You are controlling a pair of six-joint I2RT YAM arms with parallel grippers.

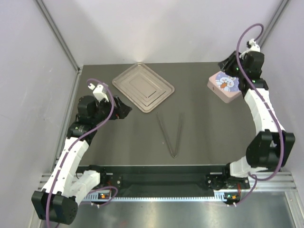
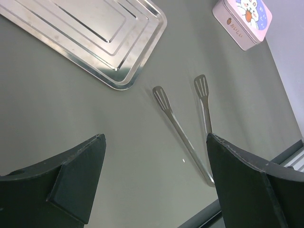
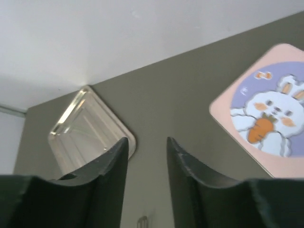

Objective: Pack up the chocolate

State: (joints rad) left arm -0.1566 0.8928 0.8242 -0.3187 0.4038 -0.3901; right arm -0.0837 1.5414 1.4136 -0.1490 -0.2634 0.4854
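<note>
Tongs (image 1: 173,153) flat on the table (image 1: 209,133), arms spread apart, clamping nothing, metal tray (image 1: 142,88) beyond, lidded pink box (image 1: 225,87) far right, chocolate's whereabouts cannot be told, left gripper (image 2: 156,137) and right gripper (image 3: 147,140) parted, empty.

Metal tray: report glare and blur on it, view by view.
Top external: the tray is sharp, with no white hotspot at its far corner. Left wrist: crisp, only streaky reflections along its ridges. Right wrist: soft and washed out, glare bleaching its rim; the pink box is blurred too.
</note>
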